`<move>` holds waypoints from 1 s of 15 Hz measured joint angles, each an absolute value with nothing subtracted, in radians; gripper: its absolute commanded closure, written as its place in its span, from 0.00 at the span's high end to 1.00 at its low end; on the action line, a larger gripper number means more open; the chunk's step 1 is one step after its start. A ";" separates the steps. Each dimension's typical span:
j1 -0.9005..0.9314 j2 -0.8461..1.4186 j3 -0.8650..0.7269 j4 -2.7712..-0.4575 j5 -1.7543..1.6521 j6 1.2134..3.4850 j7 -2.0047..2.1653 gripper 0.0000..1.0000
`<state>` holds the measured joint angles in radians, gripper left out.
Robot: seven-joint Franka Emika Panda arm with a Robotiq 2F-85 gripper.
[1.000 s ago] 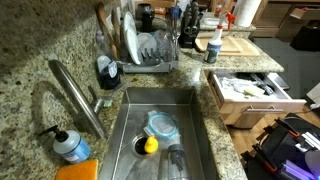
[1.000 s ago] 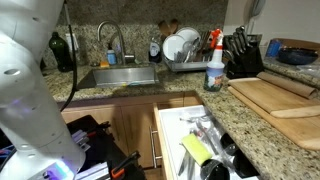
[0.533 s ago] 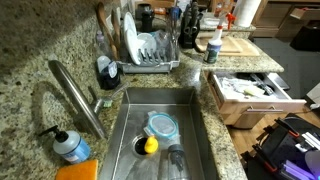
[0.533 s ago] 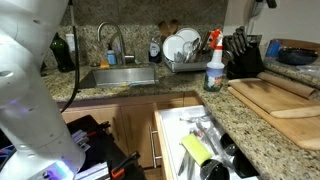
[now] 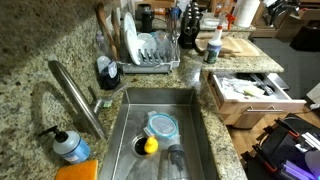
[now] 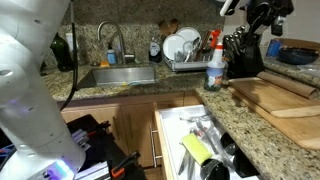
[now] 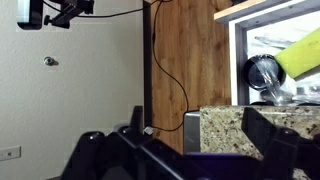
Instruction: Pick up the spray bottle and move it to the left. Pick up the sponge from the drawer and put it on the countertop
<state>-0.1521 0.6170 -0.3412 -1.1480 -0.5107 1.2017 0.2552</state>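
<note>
Step in hand: reaching for the spray bottle (image 6: 214,62), which stands untouched on the countertop (image 6: 285,138). The gripper (image 6: 262,22) hangs off to the right of it, apparently wide open and empty. Next move: descend and close on the bottle body.

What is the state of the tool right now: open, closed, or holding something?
Tool: open in the wrist view, holding nothing.

The speckled granite countertop (image 5: 190,78) carries the upright spray bottle (image 5: 212,45) just beside the dish rack (image 5: 150,52), a wooden cutting board (image 6: 275,95), a knife block (image 6: 243,55), a blue-labelled soap bottle (image 5: 70,147) and an orange block (image 5: 78,172).
</note>
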 measured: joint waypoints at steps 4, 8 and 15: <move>-0.155 0.619 -0.335 -1.145 -0.522 1.203 0.255 1.00; -0.188 0.651 -0.333 -1.150 -0.409 1.208 0.377 1.00; -0.317 0.704 -0.351 -1.271 -0.162 1.420 0.690 1.00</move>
<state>-0.3173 0.7041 -0.3511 -1.2714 -0.1620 1.4195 0.6900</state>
